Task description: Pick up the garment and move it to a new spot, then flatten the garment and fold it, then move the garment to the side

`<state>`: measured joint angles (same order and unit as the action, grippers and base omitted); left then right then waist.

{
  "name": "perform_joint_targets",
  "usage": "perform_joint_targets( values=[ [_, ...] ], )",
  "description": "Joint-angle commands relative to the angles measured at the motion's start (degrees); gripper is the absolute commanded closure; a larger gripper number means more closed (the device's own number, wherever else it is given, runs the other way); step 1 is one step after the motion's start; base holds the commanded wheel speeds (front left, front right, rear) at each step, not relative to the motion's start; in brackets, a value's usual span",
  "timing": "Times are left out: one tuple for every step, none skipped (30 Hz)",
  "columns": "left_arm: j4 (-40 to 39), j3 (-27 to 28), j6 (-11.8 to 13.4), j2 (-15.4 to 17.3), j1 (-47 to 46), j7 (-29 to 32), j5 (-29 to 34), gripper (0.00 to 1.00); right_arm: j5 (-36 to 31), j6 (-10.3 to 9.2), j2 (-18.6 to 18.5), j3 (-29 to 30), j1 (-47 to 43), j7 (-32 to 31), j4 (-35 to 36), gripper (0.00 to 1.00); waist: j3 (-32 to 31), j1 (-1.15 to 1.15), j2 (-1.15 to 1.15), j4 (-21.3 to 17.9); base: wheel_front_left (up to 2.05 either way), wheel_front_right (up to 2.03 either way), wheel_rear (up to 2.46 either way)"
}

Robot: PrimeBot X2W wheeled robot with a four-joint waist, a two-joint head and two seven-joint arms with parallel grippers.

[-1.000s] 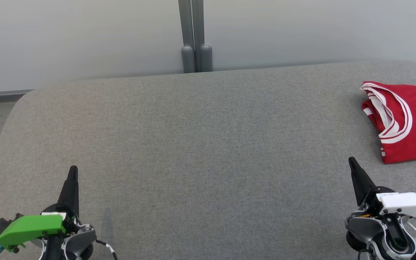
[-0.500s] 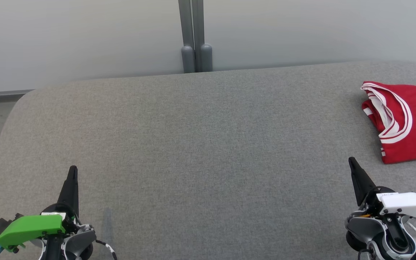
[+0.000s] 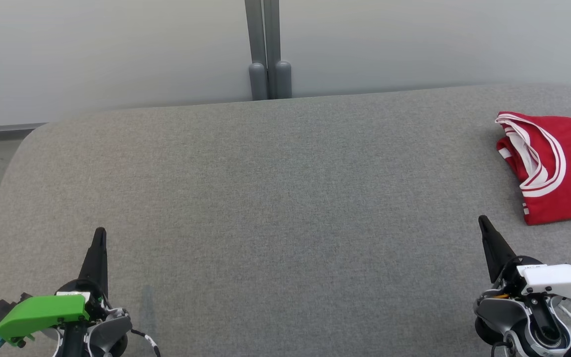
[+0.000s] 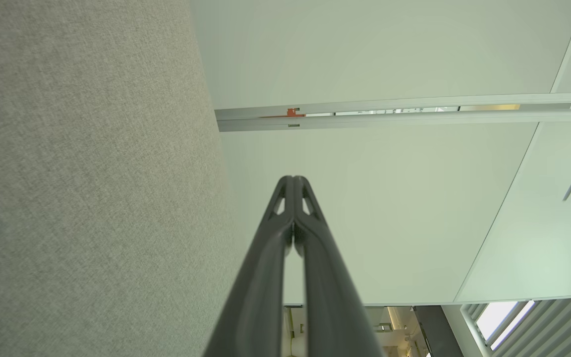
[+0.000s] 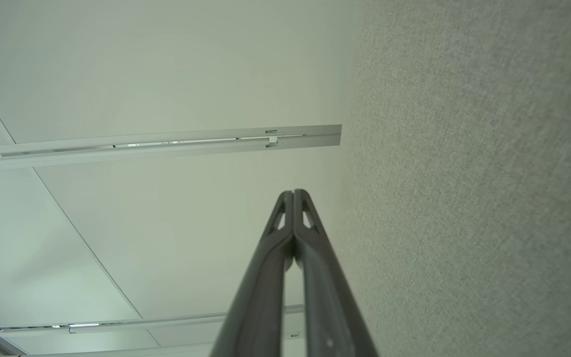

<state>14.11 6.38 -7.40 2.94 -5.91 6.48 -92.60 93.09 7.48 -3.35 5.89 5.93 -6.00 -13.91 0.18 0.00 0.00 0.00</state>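
Garment [image 3: 558,168] lies folded far right on table [image 3: 265,198], left gripper [image 3: 100,233] and right gripper [image 3: 482,220] closed, empty; right one swinging wide could snag, unfold it.

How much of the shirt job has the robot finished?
Nearly everything looks done. The red garment lies folded at the right side of the gray table, so it is already moved aside. Nothing is in hand: the left fingers and right fingers are shut, empty and apart from it. Nothing seems left to do.
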Motion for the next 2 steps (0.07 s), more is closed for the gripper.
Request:
perform_joint_targets(
  values=[
    [-0.1,0.2,-0.3,0.2,-0.6,0.1,0.1,1.0,-0.3,0.02,0.0,0.1,0.4,-0.2,-0.1,1.0,0.0,0.0,0.0,0.0,0.0,0.0,0.0],
    [-0.1,0.2,-0.3,0.2,-0.6,0.1,0.1,1.0,-0.3,0.02,0.0,0.2,0.4,-0.2,-0.1,1.0,0.0,0.0,0.0,0.0,0.0,0.0,0.0]
  ],
)
